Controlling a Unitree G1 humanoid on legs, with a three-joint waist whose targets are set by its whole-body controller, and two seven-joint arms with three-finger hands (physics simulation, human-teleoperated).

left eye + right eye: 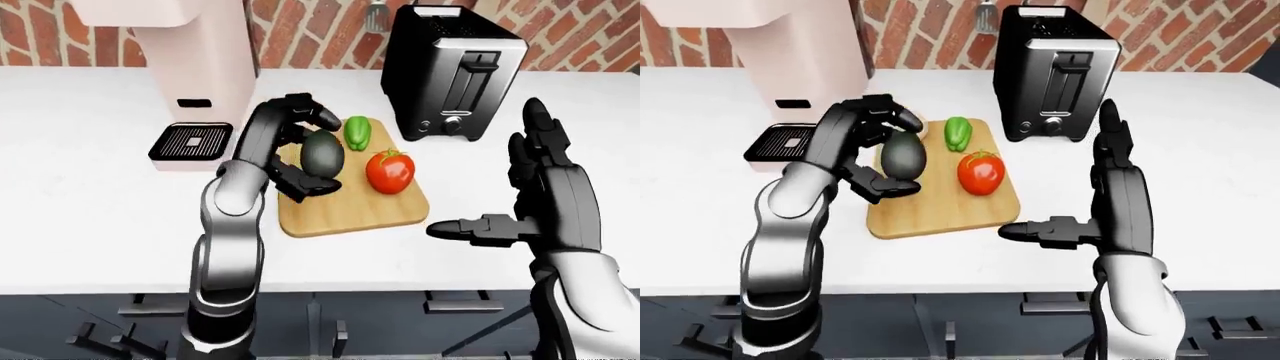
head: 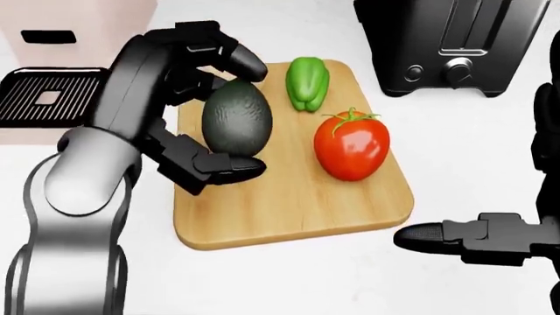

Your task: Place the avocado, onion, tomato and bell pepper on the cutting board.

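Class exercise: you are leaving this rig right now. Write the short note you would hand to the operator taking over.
Left hand: shut on the avocado, held above the cutting board.
Right hand: open, empty, beside the board's right edge.
Tomato and bell pepper lie on the board. The onion is hidden behind the left hand, so I cannot confirm it.
Left to do: lower the avocado onto a bare patch of board, release, then check the onion.

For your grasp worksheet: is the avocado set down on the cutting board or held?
Held: the left hand grips the avocado above the cutting board.
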